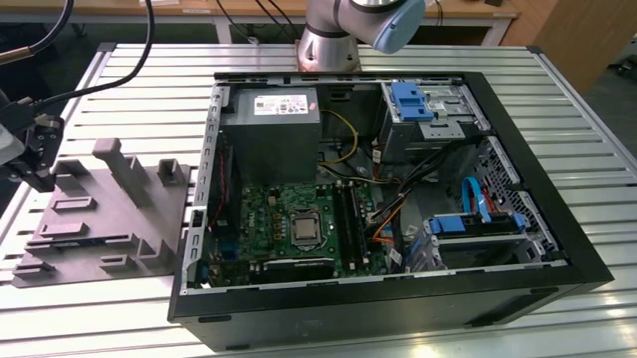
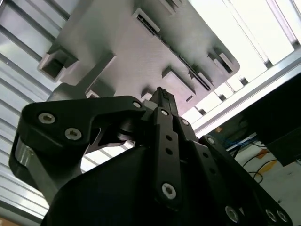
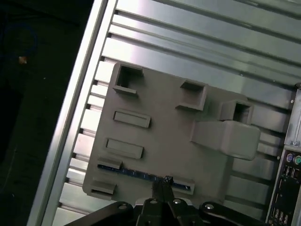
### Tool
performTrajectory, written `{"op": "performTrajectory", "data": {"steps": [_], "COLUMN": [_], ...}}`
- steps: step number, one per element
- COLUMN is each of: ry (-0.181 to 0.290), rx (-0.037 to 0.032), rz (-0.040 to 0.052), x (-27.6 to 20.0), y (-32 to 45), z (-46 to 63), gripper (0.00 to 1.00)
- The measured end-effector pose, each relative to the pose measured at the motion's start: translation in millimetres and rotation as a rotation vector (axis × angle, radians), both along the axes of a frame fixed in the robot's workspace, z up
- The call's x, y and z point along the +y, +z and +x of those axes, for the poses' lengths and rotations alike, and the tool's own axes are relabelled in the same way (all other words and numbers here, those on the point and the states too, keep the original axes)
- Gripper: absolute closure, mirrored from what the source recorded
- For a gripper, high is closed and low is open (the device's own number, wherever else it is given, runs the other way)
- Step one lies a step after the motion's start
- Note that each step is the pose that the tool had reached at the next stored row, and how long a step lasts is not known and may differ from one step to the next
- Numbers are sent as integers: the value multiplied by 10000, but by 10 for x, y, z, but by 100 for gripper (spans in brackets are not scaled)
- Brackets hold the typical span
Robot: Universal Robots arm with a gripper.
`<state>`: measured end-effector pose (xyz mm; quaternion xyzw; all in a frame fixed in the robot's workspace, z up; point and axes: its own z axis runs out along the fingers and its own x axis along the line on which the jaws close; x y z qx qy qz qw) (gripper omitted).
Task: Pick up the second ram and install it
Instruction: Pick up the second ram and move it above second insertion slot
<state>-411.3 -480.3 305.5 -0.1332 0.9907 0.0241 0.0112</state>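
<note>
The gripper (image 1: 43,184) hangs over the grey tray (image 1: 110,224) at the exterior view's left, well apart from the open computer case (image 1: 398,306); both tray and case sit on the slatted metal surface (image 1: 149,82). In the first wrist view its fingers (image 3: 158,187) are closed together, tip against tip, with nothing seen between them. The second ram (image 3: 131,173), a thin blue stick, lies edge-up in a long slot of the tray (image 3: 169,132); the fingertips are well above it and off to one side, not touching it. Inside the case, the green circuit board (image 1: 289,216) lies beside the grey power box (image 1: 274,134).
</note>
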Motion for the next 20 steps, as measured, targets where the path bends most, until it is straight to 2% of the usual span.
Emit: {"op": "performTrajectory", "data": {"steps": [20], "ry": [3578], "rx": [0], "rz": [-5], "x": [0], "y": [-38], "z": [0], "gripper": [90]}}
